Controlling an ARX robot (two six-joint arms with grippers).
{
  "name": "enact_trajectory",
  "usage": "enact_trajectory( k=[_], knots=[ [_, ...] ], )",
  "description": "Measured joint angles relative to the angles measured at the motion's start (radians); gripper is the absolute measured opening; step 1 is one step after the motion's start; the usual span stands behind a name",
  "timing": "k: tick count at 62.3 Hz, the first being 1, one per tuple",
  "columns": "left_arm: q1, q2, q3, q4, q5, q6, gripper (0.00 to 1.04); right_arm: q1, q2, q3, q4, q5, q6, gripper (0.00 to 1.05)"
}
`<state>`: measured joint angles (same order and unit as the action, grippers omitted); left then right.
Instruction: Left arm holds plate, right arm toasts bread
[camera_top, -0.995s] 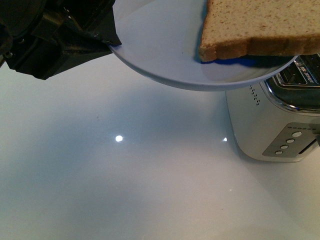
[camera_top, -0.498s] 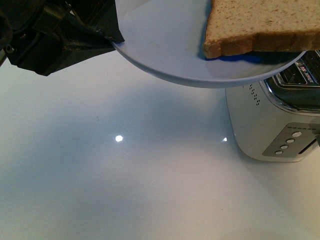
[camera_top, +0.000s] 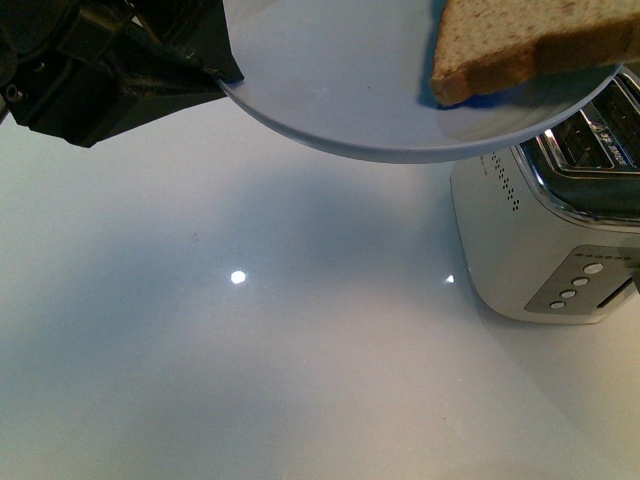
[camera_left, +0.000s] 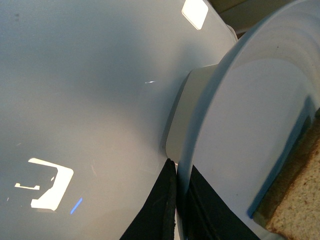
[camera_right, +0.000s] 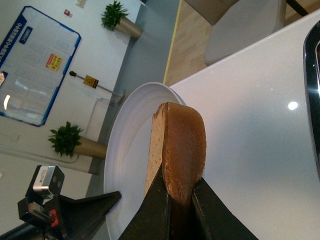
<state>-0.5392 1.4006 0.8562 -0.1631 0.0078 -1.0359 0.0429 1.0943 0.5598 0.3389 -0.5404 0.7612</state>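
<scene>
My left gripper (camera_top: 222, 76) is shut on the rim of the pale blue-grey plate (camera_top: 340, 90) and holds it in the air at the top of the front view. In the left wrist view its black fingers (camera_left: 167, 200) pinch the plate's edge (camera_left: 235, 125). The bread (camera_top: 530, 45) hangs over the plate's right part, its lower corner lifted. My right gripper (camera_right: 177, 192) is shut on the bread's brown crust (camera_right: 180, 145), with the plate (camera_right: 127, 150) behind it. The bread also shows in the left wrist view (camera_left: 300, 200). The right gripper is out of the front view.
A silver toaster (camera_top: 545, 230) stands on the white table (camera_top: 250, 350) at the right, its slots partly under the plate's right edge. Its side shows behind the plate in the left wrist view (camera_left: 182, 120). The left gripper shows in the right wrist view (camera_right: 75, 210).
The bread has moved to the right and risen off the plate, so less of it shows. The plate and left gripper have shifted slightly upward.
</scene>
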Motion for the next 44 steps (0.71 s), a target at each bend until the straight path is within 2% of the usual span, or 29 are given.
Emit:
enact_trajectory(
  k=[11,19,24,32,36,44],
  knots=[
    [0.0,0.0,0.0,0.003,0.001,0.0,0.03,-0.061,-0.029,0.138,-0.061,-0.022,-0.016,0.03],
    [0.0,0.0,0.0,0.006,0.002,0.0,0.03,-0.119,-0.027,0.272,-0.145,0.014,-0.084,0.03],
    [0.0,0.0,-0.001,0.006,0.003,0.0,0.03,-0.149,-0.001,0.395,-0.26,0.107,-0.221,0.03],
    [-0.001,0.0,-0.003,0.008,0.003,0.0,0.03,-0.142,0.069,0.488,-0.384,0.237,-0.445,0.03],
    [-0.001,0.0,-0.004,0.008,0.003,0.0,0.03,-0.126,0.135,0.508,-0.43,0.306,-0.579,0.03],
    [-0.002,0.0,-0.004,0.008,0.003,0.001,0.03,-0.101,0.229,0.512,-0.455,0.38,-0.724,0.03]
  ],
)
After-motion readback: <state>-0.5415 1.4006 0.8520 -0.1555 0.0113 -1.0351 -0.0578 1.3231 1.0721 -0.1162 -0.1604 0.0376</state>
